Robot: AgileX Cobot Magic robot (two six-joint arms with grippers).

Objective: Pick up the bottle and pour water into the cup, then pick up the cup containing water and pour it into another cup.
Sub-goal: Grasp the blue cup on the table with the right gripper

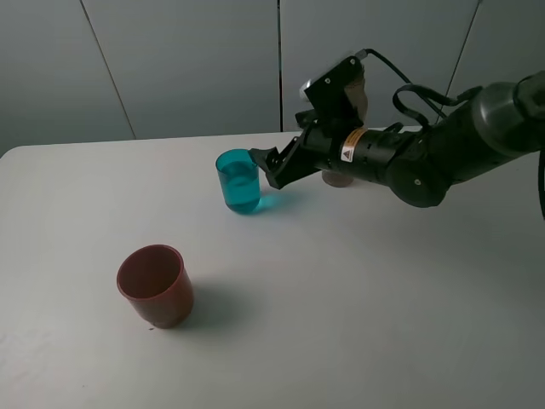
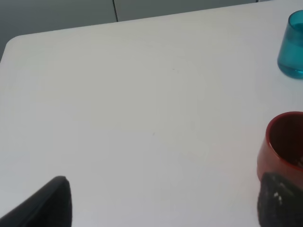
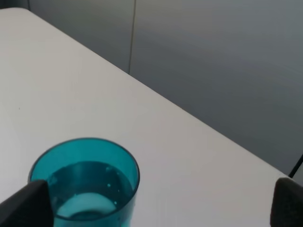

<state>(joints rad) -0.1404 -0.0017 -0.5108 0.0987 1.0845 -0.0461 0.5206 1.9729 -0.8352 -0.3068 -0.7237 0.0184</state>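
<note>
We list the right arm (image 1: 426,158) reaching low from the right edge of the desk (image 1: 358,341), with the right gripper (image 1: 266,168) and its fingers (image 3: 23,208) spread wide just beside the teal cup (image 1: 238,181). That cup stands upright, holding water, near the middle of the far edge. The bottle (image 1: 339,178) stands mostly hidden behind the arm, the red-brown cup (image 1: 155,285) sits toward the near left corner, and the left gripper (image 2: 163,208) also has its fingers wide apart.

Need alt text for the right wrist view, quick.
A teal cup holding water stands on the white table between the right gripper's open fingers, close beside one of them. A grey wall is behind the table.
</note>
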